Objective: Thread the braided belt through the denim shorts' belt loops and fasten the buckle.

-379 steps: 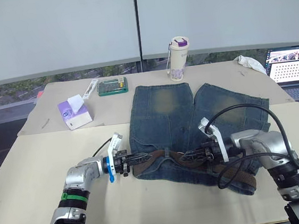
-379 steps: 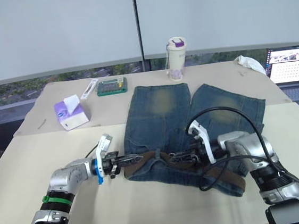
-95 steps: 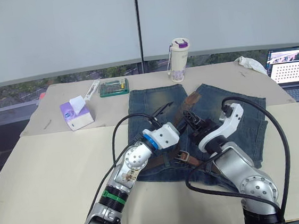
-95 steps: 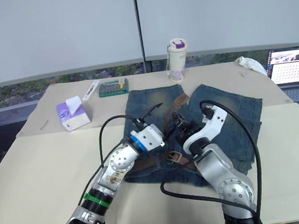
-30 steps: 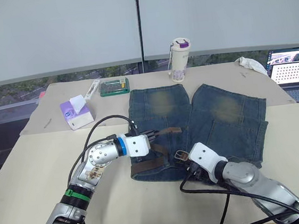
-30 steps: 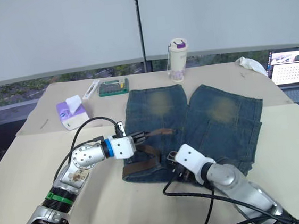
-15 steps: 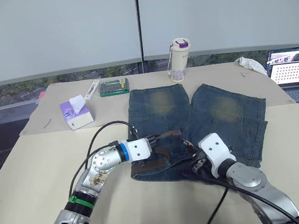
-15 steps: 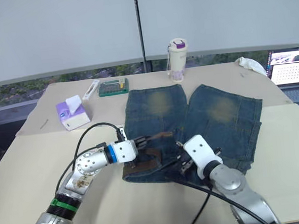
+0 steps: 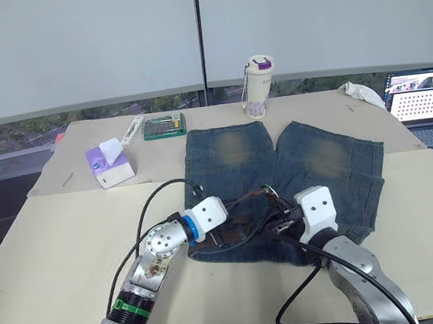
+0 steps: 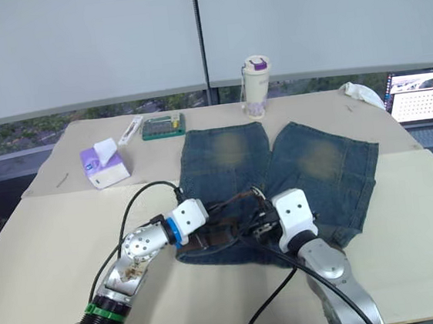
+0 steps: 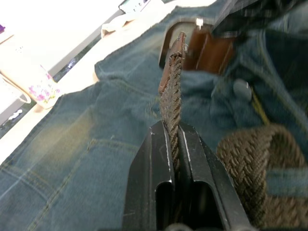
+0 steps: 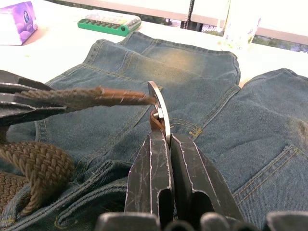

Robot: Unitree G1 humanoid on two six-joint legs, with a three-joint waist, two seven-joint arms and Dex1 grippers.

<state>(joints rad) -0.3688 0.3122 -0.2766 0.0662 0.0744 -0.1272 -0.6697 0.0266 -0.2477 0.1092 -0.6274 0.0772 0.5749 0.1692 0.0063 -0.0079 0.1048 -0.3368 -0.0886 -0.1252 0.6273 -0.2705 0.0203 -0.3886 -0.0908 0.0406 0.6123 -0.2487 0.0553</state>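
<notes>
the left tool (image 11: 174, 144) is pinched tight on the free end of the braided belt (image 11: 170, 98), holding it raised above the denim shorts (image 9: 309, 160). the right tool (image 12: 162, 144) is clamped on the buckle (image 12: 158, 109), held upright over the shorts' waistband, with the belt tip touching its frame. the two tools face each other just above the waistband. the rest of the belt lies along the waistband under them. the shorts lie flat on the worktop (image 9: 47, 242), legs pointing away from the tools.
</notes>
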